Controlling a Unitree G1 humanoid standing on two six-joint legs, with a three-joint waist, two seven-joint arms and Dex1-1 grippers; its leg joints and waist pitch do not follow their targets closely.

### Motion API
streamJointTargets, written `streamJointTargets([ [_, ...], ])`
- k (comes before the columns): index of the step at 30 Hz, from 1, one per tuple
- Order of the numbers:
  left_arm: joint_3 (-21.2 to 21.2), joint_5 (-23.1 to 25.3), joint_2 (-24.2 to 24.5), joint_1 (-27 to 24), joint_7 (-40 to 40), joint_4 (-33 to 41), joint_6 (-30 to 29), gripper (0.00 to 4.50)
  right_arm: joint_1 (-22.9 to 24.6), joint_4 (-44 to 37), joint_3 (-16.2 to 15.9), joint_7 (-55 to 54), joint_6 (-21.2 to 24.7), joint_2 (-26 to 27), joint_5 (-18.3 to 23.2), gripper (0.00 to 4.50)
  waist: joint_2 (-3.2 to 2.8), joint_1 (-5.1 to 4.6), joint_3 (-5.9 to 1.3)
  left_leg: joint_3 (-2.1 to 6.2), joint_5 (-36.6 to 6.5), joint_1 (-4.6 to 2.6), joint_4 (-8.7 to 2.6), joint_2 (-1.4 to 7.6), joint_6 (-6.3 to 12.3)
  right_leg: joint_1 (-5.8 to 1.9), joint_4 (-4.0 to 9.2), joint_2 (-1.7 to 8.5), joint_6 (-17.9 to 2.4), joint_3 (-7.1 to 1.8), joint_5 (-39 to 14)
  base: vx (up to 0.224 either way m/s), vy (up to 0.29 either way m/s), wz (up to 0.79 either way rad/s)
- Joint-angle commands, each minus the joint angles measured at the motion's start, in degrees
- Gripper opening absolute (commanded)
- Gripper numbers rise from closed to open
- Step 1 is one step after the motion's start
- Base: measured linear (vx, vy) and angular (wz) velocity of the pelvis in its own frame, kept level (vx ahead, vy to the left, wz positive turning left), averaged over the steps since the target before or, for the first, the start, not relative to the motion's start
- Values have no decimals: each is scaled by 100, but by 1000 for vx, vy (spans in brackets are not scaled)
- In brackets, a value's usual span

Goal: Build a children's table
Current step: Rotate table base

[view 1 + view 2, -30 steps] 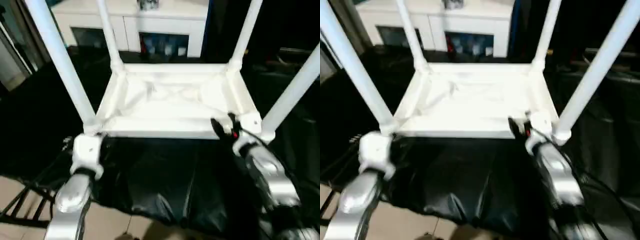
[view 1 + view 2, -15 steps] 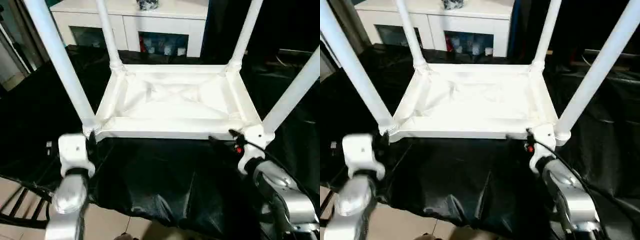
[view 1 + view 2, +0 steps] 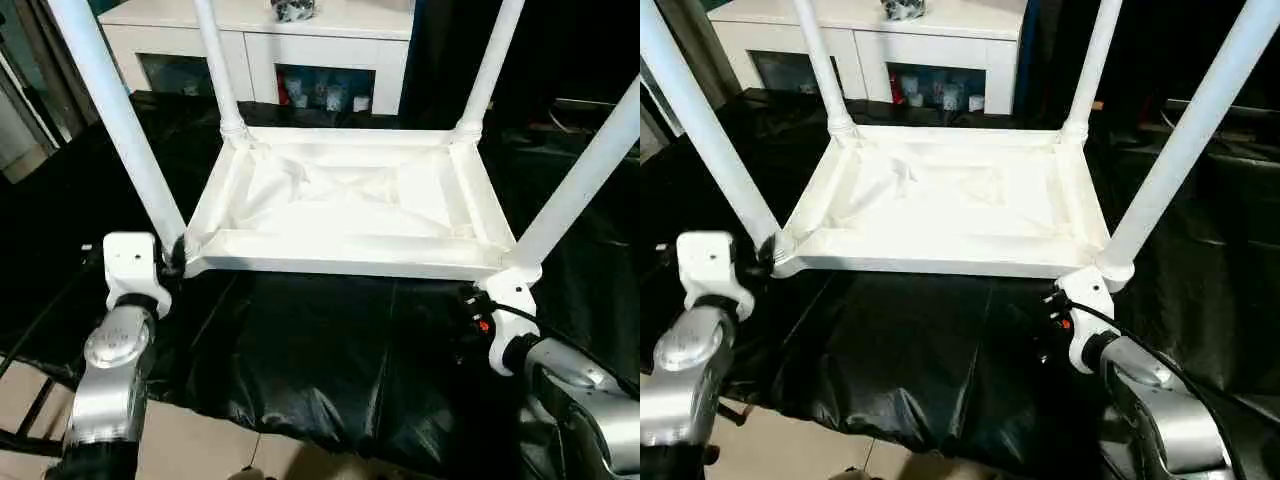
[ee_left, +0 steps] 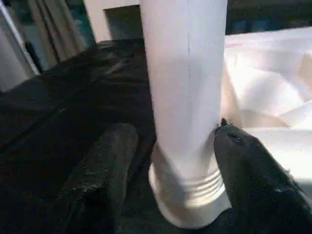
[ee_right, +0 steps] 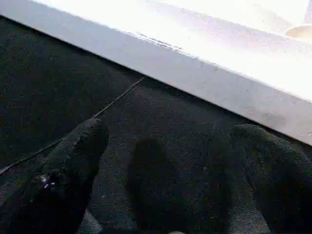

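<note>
Table top [image 3: 350, 205] lies upside down on the black-draped table [image 3: 330, 350], ribbed underside up, near edge parallel to the cloth's front edge. Four legs stand in the corner sockets, pointing up: near-left leg [image 3: 118, 120], far-left leg [image 3: 216, 65], far-right leg [image 3: 490, 65], near-right leg [image 3: 580, 180]. All four lean slightly outward as seen from the head views. White cabinet [image 3: 260, 45] with glass doors stands behind the black table, small items on its shelf behind the glass. Left gripper [image 4: 170, 180] sits at the near-left corner, fingers apart on either side of the near-left leg's flared base [image 4: 187, 200]. In the left wrist view one finger [image 4: 105, 165] stands clear of the leg with a gap showing; the other finger [image 4: 253, 175] is close beside the leg, contact not resolvable. No clamping visible; jaws parted around the leg. Right gripper [image 5: 170, 170] is below and just in front of the near-right corner socket [image 3: 520, 265], fingers spread wide, nothing between them but black cloth. In the right wrist view the top's near edge [image 5: 195, 73] runs across beyond the fingertips, apart from them. Silver forearms of both arms show low in the head views, left forearm [image 3: 110, 380] over the cloth's front edge and floor, right forearm [image 3: 590, 410] over the cloth.
</note>
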State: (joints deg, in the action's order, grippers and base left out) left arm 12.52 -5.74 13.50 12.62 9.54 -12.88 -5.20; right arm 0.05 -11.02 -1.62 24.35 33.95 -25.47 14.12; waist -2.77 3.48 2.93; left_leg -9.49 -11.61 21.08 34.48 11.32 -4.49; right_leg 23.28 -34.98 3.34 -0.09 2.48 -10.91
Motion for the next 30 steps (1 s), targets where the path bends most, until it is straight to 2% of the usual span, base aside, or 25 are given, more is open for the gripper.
streamJointTargets([
  [1,-129,-386,208,262,972,-235,267,337,-84,5,-15,33,129,-13,34,450,99,32,-343,25,-981,-20,-395,71,180,-242,515,326,-655,-222,-1629,0,0,0],
  [2,-151,-411,225,278,1063,-255,280,346,-94,20,-20,33,126,-10,28,450,77,35,-343,28,-980,-25,-395,80,162,-236,504,330,-679,-223,-1577,0,0,0],
  [3,-274,-540,327,383,1597,-398,267,355,-180,158,-38,21,83,34,-9,450,123,24,-344,29,-961,-19,-400,92,148,-245,487,334,-714,-224,-1435,0,0,0],
  [4,-312,-537,368,426,1714,-465,289,373,-216,205,-44,16,76,48,-23,450,83,39,-354,24,-929,-47,-399,98,133,-226,457,331,-791,-225,-1280,0,0,0],
  [6,-358,-531,419,480,1842,-554,326,373,-257,255,-52,10,75,63,-39,450,81,48,-355,4,-961,-79,-388,103,146,-213,443,327,-919,-237,-1054,0,0,0],
  [7,-373,-543,450,559,1950,-669,319,392,-310,333,-77,-21,20,69,-104,450,91,62,-355,3,-924,-58,-386,113,154,-242,421,334,-957,-245,-935,0,0,0],
  [8,-374,-592,497,776,2214,-958,339,392,-461,565,-113,-76,-71,115,-201,450,114,79,-356,-3,-903,-56,-386,113,163,-246,420,340,-963,-247,-916,0,0,0],
  [9,-365,-664,525,942,2450,-1159,319,392,-593,771,-151,-114,-133,146,-282,450,84,101,-367,-21,-902,-88,-381,79,149,-214,429,326,-943,-242,-1032,0,0,0],
  [11,-366,-932,607,1229,3178,-1569,388,392,-821,1121,-180,-109,-166,236,-308,450,100,130,-361,-18,-973,-93,-393,76,44,-224,433,359,-961,-253,-1166,0,0,0],
  [13,-371,-1075,639,1301,3532,-1664,356,392,-905,1258,-181,-105,-206,277,-309,450,88,144,-378,0,-856,-77,-401,106,13,-255,384,380,-1020,-255,-916,0,0,0],
  [15,-422,-1233,682,1385,3974,-1713,182,392,-1061,1572,-163,-162,-329,370,-342,450,96,140,-392,-8,-696,-57,-382,100,44,-281,339,372,-1119,-249,-520,0,0,0],
  [17,-540,-1341,728,1434,4370,-1684,19,392,-1203,1858,-168,-214,-448,438,-397,450,102,126,-400,-17,-597,-42,-375,80,81,-290,318,378,-1217,-241,-402,0,0,0],
  [20,-869,-1421,724,1439,4940,-1529,-310,392,-1415,2238,-232,-225,-623,553,-517,450,107,131,-384,-23,-635,-43,-377,94,114,-304,329,392,-1240,-246,-485,0,0,0],
  [21,-987,-1443,716,1411,5118,-1449,-401,392,-1474,2314,-247,-228,-655,596,-547,450,110,121,-370,-24,-726,-39,-392,98,87,-307,351,399,-1224,-243,-745,0,0,0],
  [24,-1144,-1479,698,1314,5309,-1259,-519,392,-1530,2387,-272,-232,-710,648,-558,450,103,119,-368,-21,-794,-52,-400,110,61,-306,363,398,-1184,-250,-871,0,0,0],
  [25,-1229,-1583,670,1210,5404,-1024,-678,392,-1575,2451,-294,-240,-758,689,-573,450,103,119,-371,-20,-790,-52,-400,115,55,-308,357,404,-1187,-251,-849,0,0,0],
  [26,-1310,-1736,636,1082,5492,-718,-897,392,-1631,2540,-316,-250,-824,737,-598,450,62,110,-382,-11,-773,-48,-400,129,32,-313,334,413,-1234,-248,-731,0,0,0],
  [28,-1391,-1983,611,890,5569,-245,-1208,392,-1713,2689,-342,-263,-922,804,-639,450,75,51,-375,-18,-752,-32,-399,115,43,-326,335,389,-1309,-241,-604,0,0,0],
  [29,-1413,-2102,613,815,5597,-43,-1377,392,-1750,2758,-348,-261,-967,828,-657,450,99,25,-371,-24,-786,-31,-398,110,61,-325,334,381,-1339,-239,-635,0,0,0],
  [30,-1465,-2259,627,696,5643,248,-1581,392,-1802,2850,-357,-246,-1021,870,-682,450,88,14,-376,-17,-800,-29,-402,115,58,-336,327,391,-1363,-237,-649,0,0,0],
])
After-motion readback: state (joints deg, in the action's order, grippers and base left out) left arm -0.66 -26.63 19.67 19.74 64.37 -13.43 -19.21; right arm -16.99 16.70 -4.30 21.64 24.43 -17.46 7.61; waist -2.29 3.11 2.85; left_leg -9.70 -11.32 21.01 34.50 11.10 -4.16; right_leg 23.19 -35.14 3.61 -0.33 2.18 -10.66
